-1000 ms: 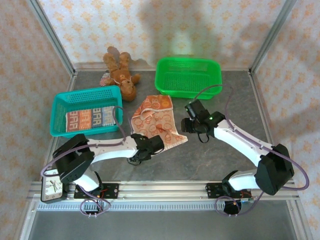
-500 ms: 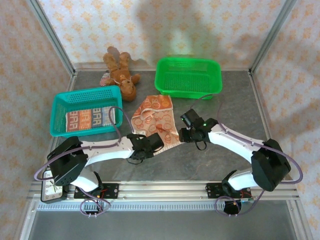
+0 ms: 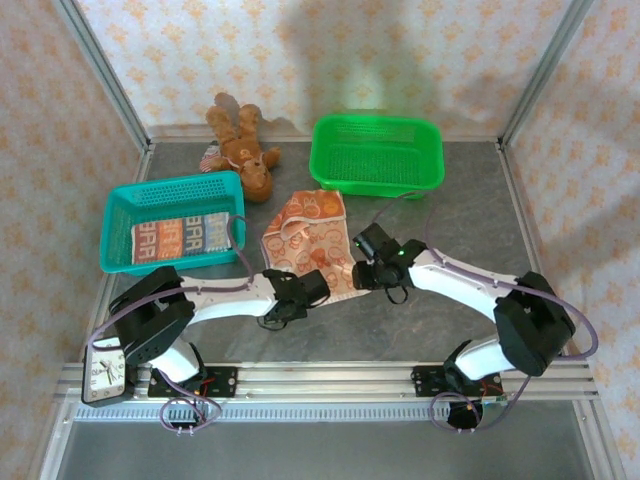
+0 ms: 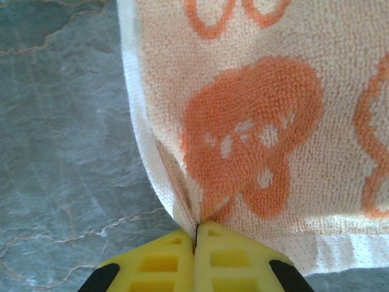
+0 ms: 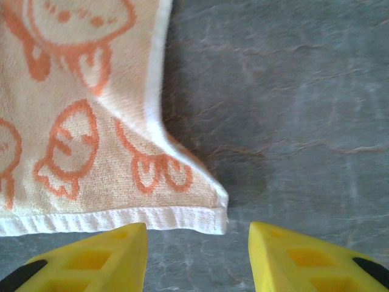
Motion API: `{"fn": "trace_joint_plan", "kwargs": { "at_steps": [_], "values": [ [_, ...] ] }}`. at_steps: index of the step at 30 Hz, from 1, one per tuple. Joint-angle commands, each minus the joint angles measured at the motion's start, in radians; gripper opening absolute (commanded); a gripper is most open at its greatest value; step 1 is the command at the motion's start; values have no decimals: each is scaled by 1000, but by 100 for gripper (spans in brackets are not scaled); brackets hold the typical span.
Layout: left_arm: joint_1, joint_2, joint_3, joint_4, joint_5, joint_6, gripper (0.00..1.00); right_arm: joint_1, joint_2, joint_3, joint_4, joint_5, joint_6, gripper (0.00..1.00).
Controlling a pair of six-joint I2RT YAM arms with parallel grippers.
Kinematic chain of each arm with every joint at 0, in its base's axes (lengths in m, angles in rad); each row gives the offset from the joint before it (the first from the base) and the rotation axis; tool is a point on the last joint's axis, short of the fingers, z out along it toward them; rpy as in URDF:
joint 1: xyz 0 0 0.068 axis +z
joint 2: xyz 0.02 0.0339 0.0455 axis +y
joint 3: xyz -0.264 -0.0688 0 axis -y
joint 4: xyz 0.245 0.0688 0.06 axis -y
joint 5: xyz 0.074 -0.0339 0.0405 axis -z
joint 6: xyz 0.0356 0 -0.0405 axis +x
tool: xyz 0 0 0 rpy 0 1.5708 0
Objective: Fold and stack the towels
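An orange-and-cream towel [image 3: 308, 235] with cartoon animal outlines lies spread on the grey table between the two baskets. My left gripper [image 3: 312, 285] is at its near left corner, yellow fingers [image 4: 159, 261] shut on a pinched fold of the towel [image 4: 243, 121]. At the towel's near right corner [image 5: 213, 213], my right gripper [image 3: 362, 262] stands open just short of the hem, its fingers [image 5: 91, 258] on either side and nothing between them. A folded orange, blue and grey striped towel [image 3: 182, 236] rests in the teal basket [image 3: 170, 193].
A green basket [image 3: 377, 152] stands at the back centre-right. A brown teddy bear [image 3: 243, 146] lies at the back left beside the teal basket. A small clock [image 3: 103, 371] sits by the left arm's base. Metal frame posts and patterned walls bound the table.
My right gripper has moved left and nearer, from off to the towel's right down to its near right corner. My left gripper has shifted slightly along the towel's near edge.
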Motion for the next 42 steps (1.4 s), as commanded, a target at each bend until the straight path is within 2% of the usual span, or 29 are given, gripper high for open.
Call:
{"fn": "trace_joint_plan", "kwargs": {
  "at_steps": [1, 19, 22, 24, 25, 26, 28, 34, 42],
  "values": [
    [11, -21, -42, -66, -25, -10, 6, 32, 30, -22, 23, 5, 38, 47],
    [11, -11, -29, -56, -15, 9, 7, 49, 148, -81, 112, 1, 103, 40],
    [11, -13, -29, -56, -17, 12, 7, 49, 156, -81, 136, 34, 93, 31],
    [11, -15, -25, -59, -19, 19, 6, 49, 156, -77, 148, 37, 87, 9],
    [11, -19, -23, -65, -22, 23, 6, 49, 150, -73, 148, 36, 87, 4],
    [11, -25, -16, -72, -28, 27, 4, 49, 138, -71, 148, 40, 86, 0],
    [11, -41, -2, -94, -41, 37, 0, 49, 99, -69, 143, 46, 85, 0],
    [15, -163, 125, -235, -135, 87, 0, 49, -71, -20, 64, 77, 97, 0],
    [70, -322, 423, -402, -261, 243, 0, 49, -280, 183, -32, 152, 80, 0]
  ]
}}
